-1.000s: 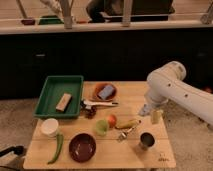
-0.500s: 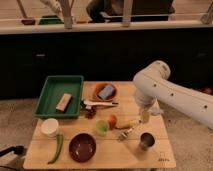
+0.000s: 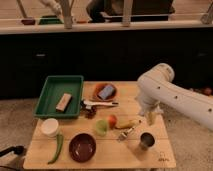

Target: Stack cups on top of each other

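Note:
A light-green plastic cup stands upright near the middle of the wooden table. A dark shiny metal tumbler stands upright near the front right. My gripper hangs from the white arm above the table's right side, above and a little behind the tumbler, well right of the green cup. It holds nothing that I can see.
A green tray with a small block sits at the back left. An orange plate holds a blue item. A white round container, a green pepper, a dark red bowl, a tomato, a banana and utensils lie around.
The arm has swung left over the table's right side, and the gripper now hangs closer to the metal tumbler. The cups have not moved.

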You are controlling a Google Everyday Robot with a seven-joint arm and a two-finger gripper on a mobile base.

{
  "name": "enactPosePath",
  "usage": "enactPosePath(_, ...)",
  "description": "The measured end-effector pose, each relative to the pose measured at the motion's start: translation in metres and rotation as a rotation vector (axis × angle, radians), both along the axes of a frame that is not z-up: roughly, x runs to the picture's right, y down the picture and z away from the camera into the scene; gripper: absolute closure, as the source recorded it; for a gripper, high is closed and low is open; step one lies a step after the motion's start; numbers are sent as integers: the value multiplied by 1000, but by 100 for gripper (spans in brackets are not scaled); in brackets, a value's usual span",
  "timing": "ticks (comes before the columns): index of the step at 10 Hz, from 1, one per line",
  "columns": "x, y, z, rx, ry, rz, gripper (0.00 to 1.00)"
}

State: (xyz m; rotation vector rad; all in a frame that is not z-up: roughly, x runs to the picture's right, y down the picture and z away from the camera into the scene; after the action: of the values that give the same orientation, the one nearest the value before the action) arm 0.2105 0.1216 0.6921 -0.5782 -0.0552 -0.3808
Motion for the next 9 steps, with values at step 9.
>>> enactPosePath(9, 29, 84, -6, -120, -247, -420, 20)
